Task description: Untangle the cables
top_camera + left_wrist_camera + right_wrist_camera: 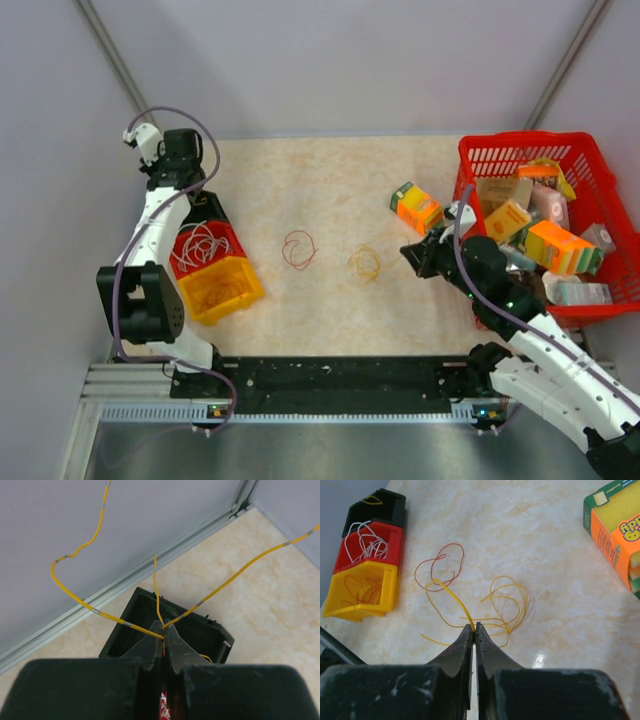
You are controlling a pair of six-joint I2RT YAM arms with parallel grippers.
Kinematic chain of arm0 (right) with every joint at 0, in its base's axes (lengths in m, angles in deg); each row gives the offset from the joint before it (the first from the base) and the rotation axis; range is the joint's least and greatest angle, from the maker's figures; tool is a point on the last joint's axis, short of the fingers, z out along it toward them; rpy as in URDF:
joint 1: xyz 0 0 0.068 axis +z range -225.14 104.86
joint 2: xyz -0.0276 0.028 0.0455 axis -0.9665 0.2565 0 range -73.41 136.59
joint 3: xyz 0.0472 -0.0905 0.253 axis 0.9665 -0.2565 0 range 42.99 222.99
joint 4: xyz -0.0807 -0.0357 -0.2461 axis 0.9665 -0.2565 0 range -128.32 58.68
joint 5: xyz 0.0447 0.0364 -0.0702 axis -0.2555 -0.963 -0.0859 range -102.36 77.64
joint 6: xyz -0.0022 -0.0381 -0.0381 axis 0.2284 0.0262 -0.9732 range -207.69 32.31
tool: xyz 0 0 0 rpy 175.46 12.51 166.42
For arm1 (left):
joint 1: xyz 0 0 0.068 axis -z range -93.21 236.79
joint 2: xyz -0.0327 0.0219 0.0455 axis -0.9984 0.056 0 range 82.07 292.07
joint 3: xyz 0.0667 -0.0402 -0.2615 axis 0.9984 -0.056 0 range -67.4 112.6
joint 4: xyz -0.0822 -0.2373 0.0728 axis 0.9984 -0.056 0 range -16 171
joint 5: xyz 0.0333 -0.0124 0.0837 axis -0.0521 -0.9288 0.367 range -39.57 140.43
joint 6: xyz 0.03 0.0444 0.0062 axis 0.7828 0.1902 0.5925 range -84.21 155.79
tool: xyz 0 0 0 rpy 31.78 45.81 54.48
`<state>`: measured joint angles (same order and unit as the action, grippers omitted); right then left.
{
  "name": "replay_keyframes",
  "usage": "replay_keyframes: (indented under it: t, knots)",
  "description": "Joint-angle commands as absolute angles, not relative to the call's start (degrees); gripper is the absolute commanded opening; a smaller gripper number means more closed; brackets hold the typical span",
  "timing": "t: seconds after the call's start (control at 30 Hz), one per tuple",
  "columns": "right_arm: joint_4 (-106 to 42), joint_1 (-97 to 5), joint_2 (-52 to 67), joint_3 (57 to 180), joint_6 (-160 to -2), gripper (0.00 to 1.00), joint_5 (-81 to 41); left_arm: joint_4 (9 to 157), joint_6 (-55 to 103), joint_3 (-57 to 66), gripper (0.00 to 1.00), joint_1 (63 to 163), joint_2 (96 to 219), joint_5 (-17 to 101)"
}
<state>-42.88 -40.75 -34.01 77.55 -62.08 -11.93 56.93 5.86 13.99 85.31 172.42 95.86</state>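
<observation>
My left gripper (164, 629) is shut on a yellow cable (181, 616) with grey bands and holds it above a black bin (200, 630); its strands rise out of frame. In the top view this gripper (205, 192) hangs over the bin row. My right gripper (474, 626) is shut on one strand (451, 598) of a yellow tangle (524, 600) lying on the table. A red cable loop (462, 559) lies just beyond it. In the top view the red loop (298, 250) and yellow tangle (365, 263) lie mid-table, left of the right gripper (408, 250).
A red bin (222, 240) holds white cables (367, 542). A yellow bin (222, 290) holds orange-red cables. A green and orange box (417, 208) lies beside a red basket (520, 138) full of packages at the right. Grey walls close the back and sides.
</observation>
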Motion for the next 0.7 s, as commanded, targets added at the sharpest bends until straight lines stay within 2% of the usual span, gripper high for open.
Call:
replay_keyframes:
  t: [0.0,0.2,0.43,0.67]
  knots:
    - [-40.3,-43.8,-35.8,77.4,-61.8,0.00,-14.9,61.7,5.7,9.3,0.00,85.4,172.1,98.7]
    - [-40.2,-44.9,-35.9,77.4,-61.8,0.00,-16.3,54.7,-9.0,1.9,0.00,85.0,170.7,91.8]
    - [-40.1,-44.9,-36.7,77.4,-60.6,0.00,-17.5,41.1,-16.4,11.1,0.00,79.2,181.1,75.9]
    - [-40.1,-44.9,-37.6,76.2,-60.0,0.00,-17.6,40.8,-14.0,15.8,0.00,75.3,187.0,63.5]
